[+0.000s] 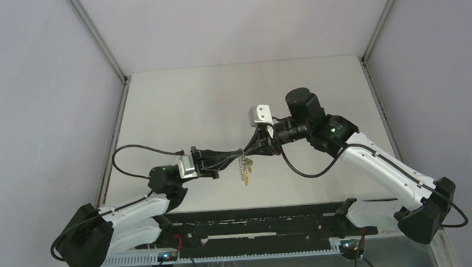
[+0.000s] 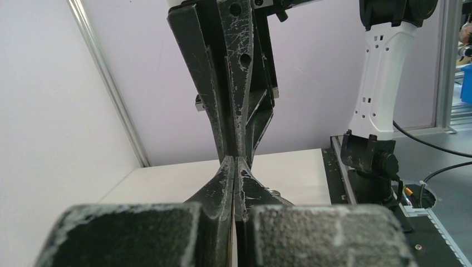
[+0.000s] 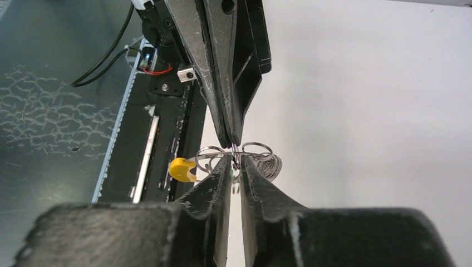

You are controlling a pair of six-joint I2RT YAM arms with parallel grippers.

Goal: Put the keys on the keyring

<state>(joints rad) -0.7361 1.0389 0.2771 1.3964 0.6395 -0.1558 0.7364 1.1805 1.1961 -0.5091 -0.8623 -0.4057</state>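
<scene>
Keyring (image 3: 271, 164) of thin grey wire hangs in mid-air, pinched by the left gripper (image 3: 232, 146), its scuffed black jaws closed. The right gripper (image 3: 236, 162) flanks it, jaws a slit apart, grip unclear. The yellow key (image 3: 181, 169) dangles beside.

A white table (image 1: 188, 105) sits between pale grey walls (image 1: 33, 90) joined by slim metal corner posts (image 1: 97, 36), with a black rail (image 1: 258, 228) along its near edge and a white slotted strip (image 1: 130, 259) below.
</scene>
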